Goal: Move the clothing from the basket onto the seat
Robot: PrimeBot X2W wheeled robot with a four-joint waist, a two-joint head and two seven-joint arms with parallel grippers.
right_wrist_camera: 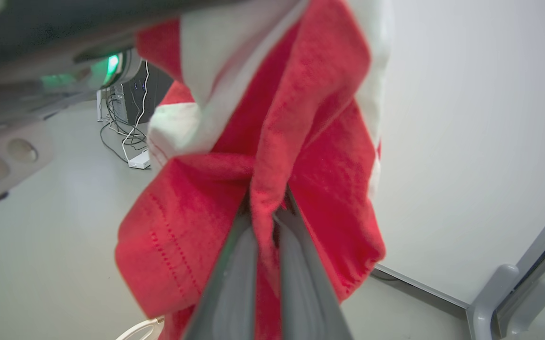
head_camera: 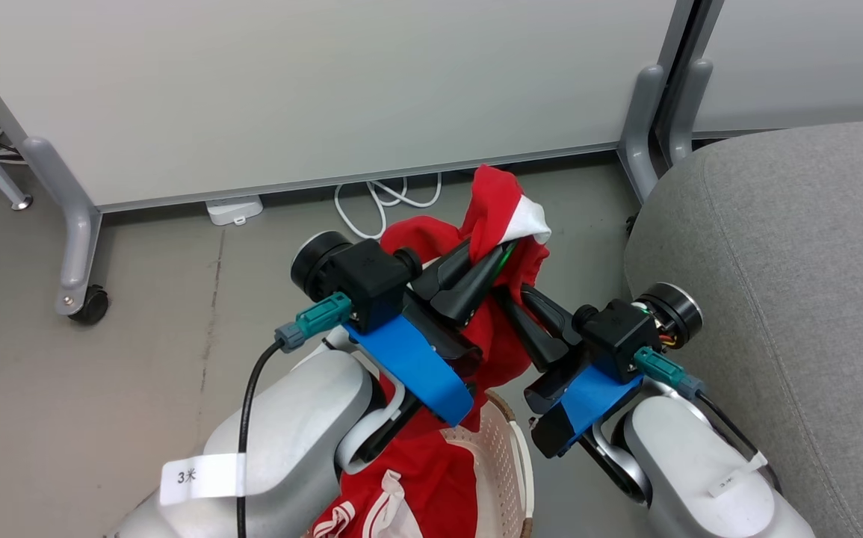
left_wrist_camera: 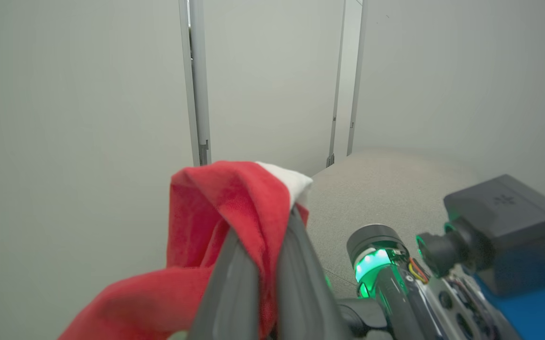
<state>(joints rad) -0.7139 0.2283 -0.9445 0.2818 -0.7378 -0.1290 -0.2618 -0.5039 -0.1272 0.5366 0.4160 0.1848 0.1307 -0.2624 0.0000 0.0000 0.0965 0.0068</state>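
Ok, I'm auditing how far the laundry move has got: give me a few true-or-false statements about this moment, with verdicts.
1. The left end effector and the right end effector are both shut on the garment. True.
2. The garment lies on the seat. False: it is held in the air, left of the seat.
3. The seat is on the robot's right. True.
4. The basket holds no fabric. False: red fabric with white stripes is in it.
5. A white cable lies on the floor. True.
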